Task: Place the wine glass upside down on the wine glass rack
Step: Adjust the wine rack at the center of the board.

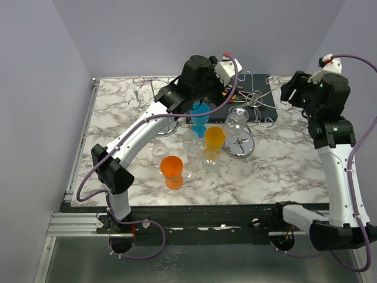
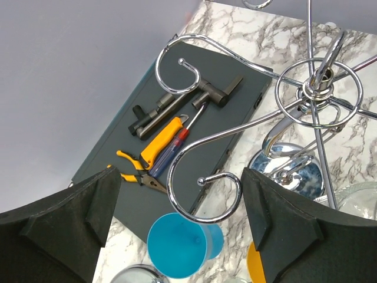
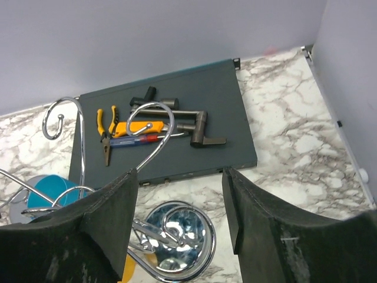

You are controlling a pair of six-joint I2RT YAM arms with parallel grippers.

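The left gripper (image 2: 177,172) is held wide open over the blue wine glass (image 2: 182,244), at lower centre just beside the chrome wine glass rack (image 2: 318,82), but not lined up to grasp the glass. The right gripper (image 3: 179,174) is kept open and empty, clear of the work. The glass's stem is hidden, and the clear glasses (image 1: 203,159) nearby can barely be made out.

Overhead view from near edge, wrist views close, downward, both showing rack (image 2: 318,88)

White links (image 1: 138,132), black joints (image 1: 112,168) — purple cables (image 1: 82,180).
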